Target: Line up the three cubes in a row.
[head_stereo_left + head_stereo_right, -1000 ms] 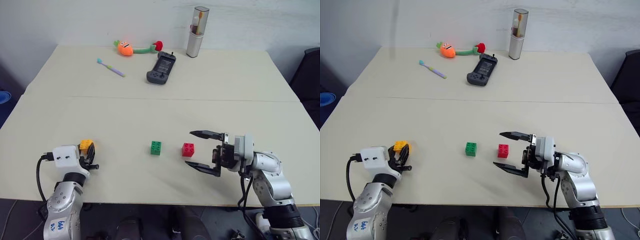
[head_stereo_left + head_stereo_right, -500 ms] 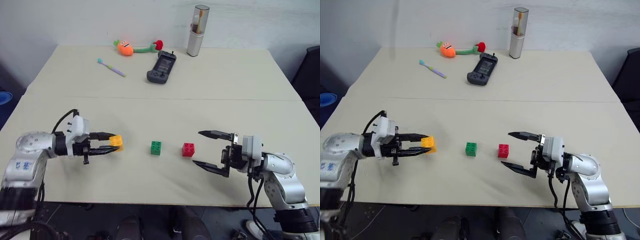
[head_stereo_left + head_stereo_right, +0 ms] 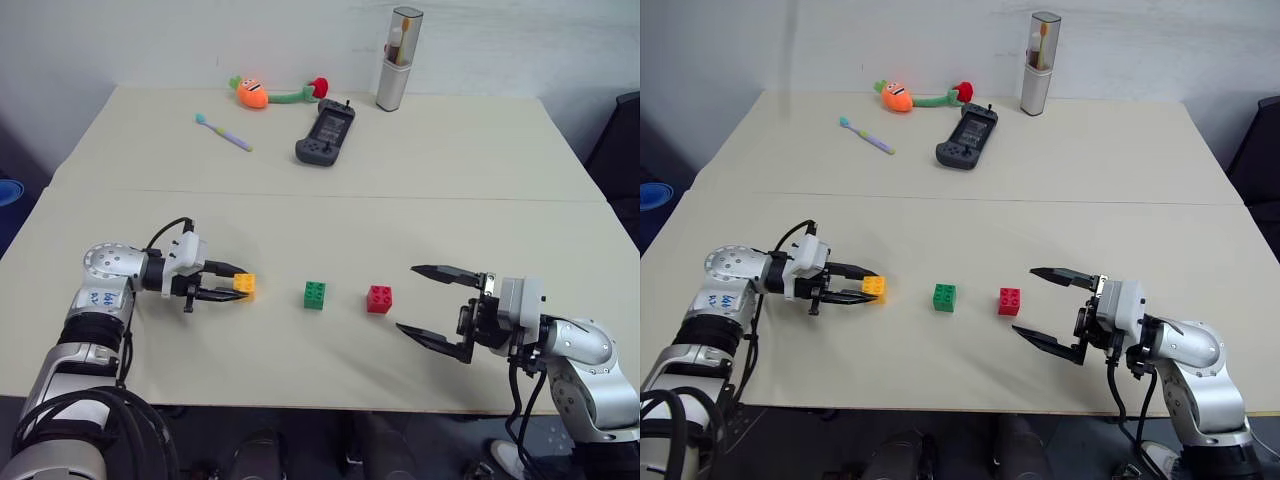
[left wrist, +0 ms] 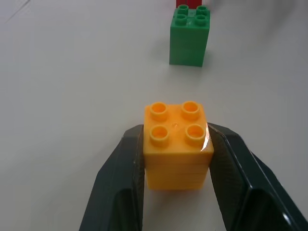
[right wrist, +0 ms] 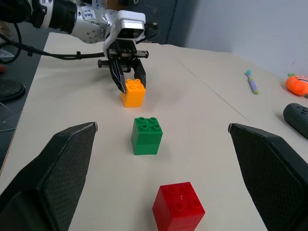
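The left claw [image 3: 236,285] is clamped on the yellow-orange cube [image 3: 244,285], one black finger [image 4: 124,183] pressed on each side of it, studs facing up. Whether the cube rests on the table [image 3: 300,230] or sits just above it I cannot tell. The claw points sideways along the near part of the table toward the other two cubes. The green cube [image 3: 314,295] stands on the table a little way past the held one, apart from it, and the red cube [image 3: 378,299] stands just beyond the green, also apart. All three sit roughly in one line running parallel to the near edge.

The right claw [image 3: 434,310] holds nothing; its two fingers are spread wide. It hangs near the near edge, towards the right corner, pointing at the red cube with bare table between them.

The middle of the table behind the cubes is open. Along the far edge lie a toothbrush [image 3: 222,133], a carrot toy [image 3: 250,93], a black game controller [image 3: 323,133] and an upright toothbrush case [image 3: 397,58], all well apart from the cubes.
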Controlling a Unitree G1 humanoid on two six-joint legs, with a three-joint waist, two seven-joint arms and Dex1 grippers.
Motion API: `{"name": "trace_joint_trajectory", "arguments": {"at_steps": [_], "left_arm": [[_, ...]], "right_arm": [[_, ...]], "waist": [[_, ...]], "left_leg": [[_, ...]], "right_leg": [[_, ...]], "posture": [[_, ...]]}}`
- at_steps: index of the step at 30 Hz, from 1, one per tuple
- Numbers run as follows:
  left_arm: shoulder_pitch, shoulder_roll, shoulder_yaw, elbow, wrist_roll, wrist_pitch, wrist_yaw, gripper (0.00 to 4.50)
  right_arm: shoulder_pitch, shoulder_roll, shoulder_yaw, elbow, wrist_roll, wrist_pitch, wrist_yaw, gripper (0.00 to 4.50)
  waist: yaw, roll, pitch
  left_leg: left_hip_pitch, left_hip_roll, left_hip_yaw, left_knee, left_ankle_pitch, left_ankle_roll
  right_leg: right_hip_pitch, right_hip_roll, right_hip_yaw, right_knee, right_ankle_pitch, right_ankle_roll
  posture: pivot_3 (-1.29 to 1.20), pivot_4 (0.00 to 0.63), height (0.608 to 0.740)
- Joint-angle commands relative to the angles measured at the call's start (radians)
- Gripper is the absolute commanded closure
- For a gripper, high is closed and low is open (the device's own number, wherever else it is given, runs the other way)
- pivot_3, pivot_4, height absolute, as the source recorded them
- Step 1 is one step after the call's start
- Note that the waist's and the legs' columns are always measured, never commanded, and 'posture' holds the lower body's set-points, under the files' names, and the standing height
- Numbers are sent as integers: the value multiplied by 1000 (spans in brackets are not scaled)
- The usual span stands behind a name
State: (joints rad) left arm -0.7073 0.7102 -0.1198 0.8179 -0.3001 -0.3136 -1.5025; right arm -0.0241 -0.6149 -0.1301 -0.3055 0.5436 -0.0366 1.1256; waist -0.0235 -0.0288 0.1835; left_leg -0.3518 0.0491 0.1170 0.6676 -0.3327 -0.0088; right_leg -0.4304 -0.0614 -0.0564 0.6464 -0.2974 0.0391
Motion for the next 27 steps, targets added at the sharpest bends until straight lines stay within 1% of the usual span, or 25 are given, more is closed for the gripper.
{"name": "trace_joint_trajectory", "arguments": {"at_steps": [1, 3, 5, 6, 7, 8, 11, 13, 14, 16, 18, 19, 22, 27], "left_arm": [[14, 15, -27, -15, -10, -18, -112, 3027], [14, 20, -32, -4, -8, -24, -112, 3027], [19, 49, -63, -8, -7, -15, -112, 2317], [18, 55, -48, -22, -8, -15, -112, 2147], [15, 59, -33, -34, -8, -25, -108, 1784], [13, 60, -22, -41, -9, -32, -105, 1603], [21, 115, 35, -70, -35, -33, -86, 793], [58, 179, 70, -108, -62, 20, -103, 212], [115, 244, 87, -154, -94, 51, -109, 212], [220, 343, 126, -236, -149, 102, -112, 212], [327, 405, 197, -318, -192, 164, -103, 212], [374, 424, 231, -349, -209, 191, -87, 212], [501, 445, 301, -382, -166, 185, 12, 212], [656, 430, 429, -497, -183, 182, 47, 212]], "right_arm": [[8, -17, -32, -37, 28, 3, -5, 0], [9, -18, -32, -36, 28, 2, -5, 0], [6, -21, -30, -28, 27, 1, -1, 0], [2, -25, -32, -23, 28, 1, 3, 0], [-3, -32, -35, -19, 29, 1, 10, 0], [-5, -37, -36, -17, 29, 0, 14, 0], [-11, -93, -84, -10, 72, 25, 53, 0], [-10, -149, -133, 9, 105, 62, 80, 0], [5, -194, -166, 34, 112, 73, 125, 0], [37, -270, -209, 73, 118, 100, 198, 0], [66, -330, -231, 115, 104, 109, 259, 0], [70, -352, -236, 136, 95, 108, 280, 0], [25, -365, -224, 206, 67, 86, 295, 0], [-90, -324, -167, 354, -3, -15, 325, 0]], "waist": [[0, 0, 0], [0, 0, 0], [-2, 0, 0], [-5, 0, 0], [-5, 0, 0], [-3, 0, 0], [-2, 0, 0], [-5, 0, 0], [-8, 0, 0], [-12, 0, 0], [-8, 1, 1], [-5, 1, 1], [0, 1, 1], [-2, 1, 1]], "left_leg": [[0, 0, 0, 0, 0, 0], [0, 0, 0, 0, 0, 0], [0, 0, 0, 0, 0, 0], [0, 0, 0, 0, 0, 0], [0, 0, 0, 0, 0, 0], [0, 0, 0, 0, 0, 0], [-1, 0, 0, 1, 0, 0], [-1, 0, 0, 0, 0, 0], [-1, 0, 0, 0, 0, 0], [0, 1, 1, -2, 0, 0], [0, 2, 1, -3, 0, 0], [1, 2, 0, -3, -2, 3], [1, 1, -1, -2, -3, 6], [1, 1, -1, -2, -4, 6]], "right_leg": [[0, 0, 0, 0, 0, 0], [0, 0, 0, 0, 0, 0], [0, 0, 0, 0, 0, 0], [0, 0, 0, 0, 0, 0], [0, 0, 0, 0, 0, 0], [0, 0, 0, 0, 0, 0], [0, 0, 0, 0, 0, 0], [0, 0, 0, -1, 0, 0], [0, 0, 0, -1, 0, 0], [-1, 1, 1, -1, 0, 0], [-1, 1, 2, -2, 0, 0], [0, 1, 1, -3, 0, -1], [1, -1, 1, -2, 0, 0], [0, -2, 1, -2, 0, -1]], "posture": [[0, 150, 740], [0, 150, 740], [0, 150, 740], [0, 150, 740], [0, 150, 740], [0, 150, 740], [0, 150, 740], [0, 150, 740], [0, 150, 740], [0, 150, 740], [0, 150, 740], [0, 150, 740], [0, 150, 740], [0, 150, 740]]}}
